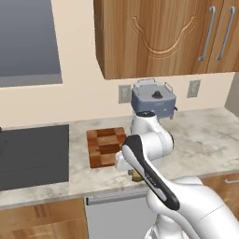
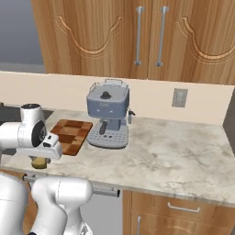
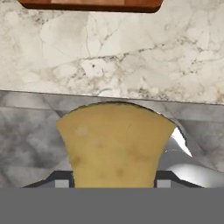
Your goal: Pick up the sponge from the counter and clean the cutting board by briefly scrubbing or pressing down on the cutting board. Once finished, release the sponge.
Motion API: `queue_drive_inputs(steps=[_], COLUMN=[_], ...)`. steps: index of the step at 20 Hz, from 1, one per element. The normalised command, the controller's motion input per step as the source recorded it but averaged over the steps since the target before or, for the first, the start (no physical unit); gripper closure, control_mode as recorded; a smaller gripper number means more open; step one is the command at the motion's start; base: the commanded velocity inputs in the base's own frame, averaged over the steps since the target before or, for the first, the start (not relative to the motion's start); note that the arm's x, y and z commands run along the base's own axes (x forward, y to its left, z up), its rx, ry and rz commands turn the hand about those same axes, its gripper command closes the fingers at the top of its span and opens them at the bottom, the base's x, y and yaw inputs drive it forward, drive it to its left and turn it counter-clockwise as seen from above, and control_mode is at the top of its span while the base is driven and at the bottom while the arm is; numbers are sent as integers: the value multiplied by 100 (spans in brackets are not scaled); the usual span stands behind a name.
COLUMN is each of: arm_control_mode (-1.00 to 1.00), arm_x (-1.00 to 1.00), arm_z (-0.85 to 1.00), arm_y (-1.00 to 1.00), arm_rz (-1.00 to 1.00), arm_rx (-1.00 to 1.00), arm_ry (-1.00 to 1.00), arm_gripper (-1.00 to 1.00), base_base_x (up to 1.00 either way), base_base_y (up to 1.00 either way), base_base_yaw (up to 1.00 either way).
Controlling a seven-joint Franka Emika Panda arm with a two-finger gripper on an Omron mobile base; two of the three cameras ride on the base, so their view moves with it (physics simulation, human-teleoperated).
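1. One sponge (image 3: 114,144), tan, looks soft + light; prob squashes easily, so grip stays on its pinched sides.
2. Gripper (image 3: 113,186) closed narrow on sponge, low over counter (image 3: 131,57) front edge, just short of cutting board (image 1: 106,145).
3. Board looks stiff, flat, bare.
4. Containers: none seen; coffee machine (image 2: 109,120) right of board, contents can't tell.

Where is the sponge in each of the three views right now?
Left base view: sponge peeks out low, just right of centre, under the arm, at the counter's front edge.
Right base view: sponge at lower left, beneath the wrist.
Hand view: sponge is large at bottom centre, in the gripper.
Shared landmark: the cutting board, just beyond the sponge.
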Motion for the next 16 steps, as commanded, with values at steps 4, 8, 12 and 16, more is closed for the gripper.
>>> queue_drive_inputs(steps=[4,8,12,16], arm_control_mode=[100,100,100,-100], arm_x=[0,0,0,25], arm_z=[0,0,0,0], arm_y=[0,0,0,0], arm_rz=[0,0,0,1], arm_rx=[0,0,0,0], arm_ry=[0,0,0,0], arm_gripper=[100,100,100,100], base_base_x=[35,54,59,27], base_base_y=[52,17,0,0], base_base_yaw=[0,0,0,0])
